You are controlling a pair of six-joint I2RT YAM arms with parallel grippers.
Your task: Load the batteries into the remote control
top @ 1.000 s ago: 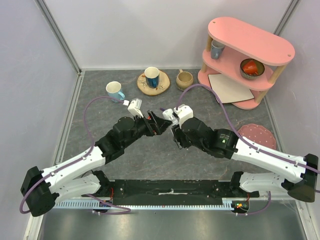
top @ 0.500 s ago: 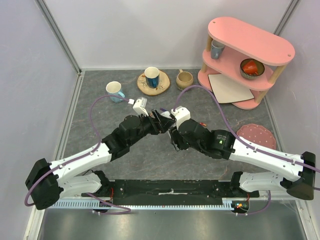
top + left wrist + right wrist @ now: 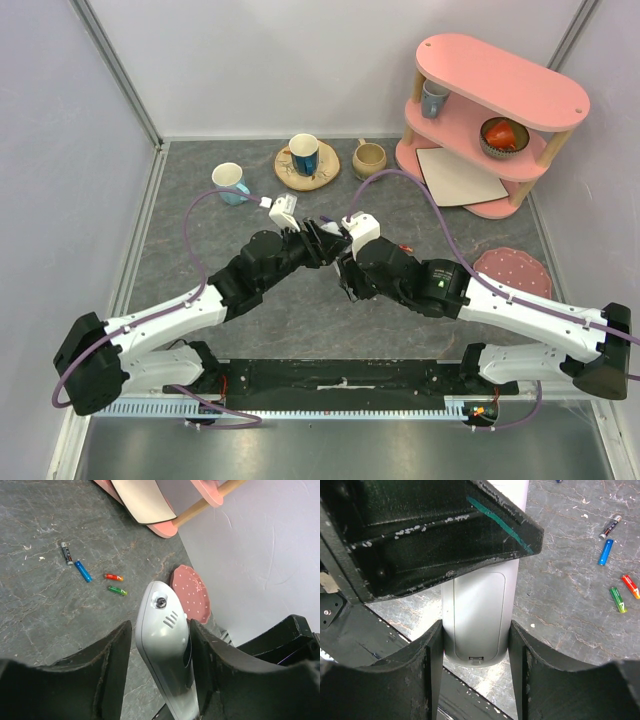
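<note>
The white remote control (image 3: pixel 479 615) is held off the table, back side to the right wrist camera, with my right gripper (image 3: pixel 476 630) shut on its lower end. My left gripper (image 3: pixel 159 630) straddles the remote's other end (image 3: pixel 162 615); one finger lies against it and a thin gap shows at the other, so the jaws stand open. From above, both grippers (image 3: pixel 318 240) (image 3: pixel 345 252) meet at mid-table and hide the remote. Several batteries lie loose on the grey table: dark grey (image 3: pixel 66 553), blue (image 3: pixel 83 571), red (image 3: pixel 113 577) and green (image 3: pixel 117 590).
A pink two-tier shelf (image 3: pixel 490 110) stands at the back right with a white board (image 3: pixel 458 175) leaning on it. A pink round mat (image 3: pixel 515 270) lies by the right arm. Three cups (image 3: pixel 230 182) (image 3: pixel 304 155) (image 3: pixel 368 158) line the back.
My left arm has reached forward to the remote held by the right gripper, and its jaws have narrowed around the remote's end. The right arm shifted slightly left.
</note>
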